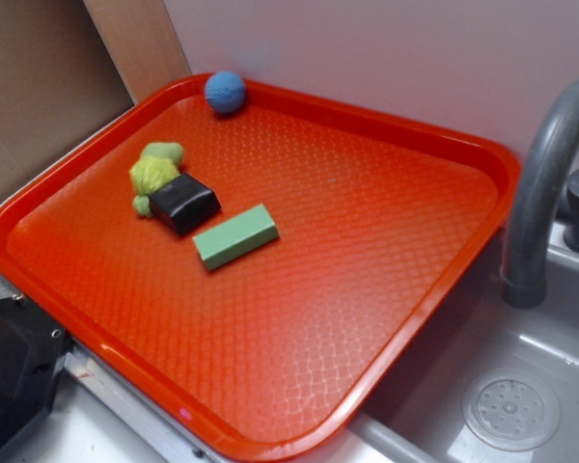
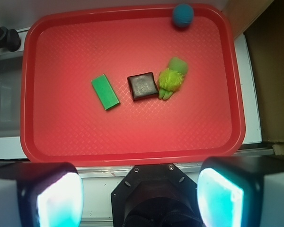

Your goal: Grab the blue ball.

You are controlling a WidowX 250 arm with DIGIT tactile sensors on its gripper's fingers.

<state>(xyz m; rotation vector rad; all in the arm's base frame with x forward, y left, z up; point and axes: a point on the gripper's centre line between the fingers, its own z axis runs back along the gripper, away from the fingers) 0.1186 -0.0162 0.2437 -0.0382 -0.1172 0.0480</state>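
Note:
The blue ball point(image 1: 225, 92) is a small fuzzy sphere resting in the far corner of the red tray point(image 1: 415, 251), against its rim. The wrist view, looking down from high above, has the ball point(image 2: 183, 15) at the top right of the tray point(image 2: 61, 47). My gripper point(image 2: 139, 198) is open, its two pale fingers spread wide at the bottom of that view with nothing between them. It hangs over the tray's near edge, far from the ball. The exterior view does not show the gripper.
A black block point(image 1: 183, 203), a green block point(image 1: 235, 236) and a yellow-green fuzzy lump point(image 1: 156, 174) sit together on the tray's left half. A grey faucet point(image 1: 540, 193) and a sink drain point(image 1: 510, 413) lie to the right. The robot's black base point(image 1: 10, 376) is at lower left.

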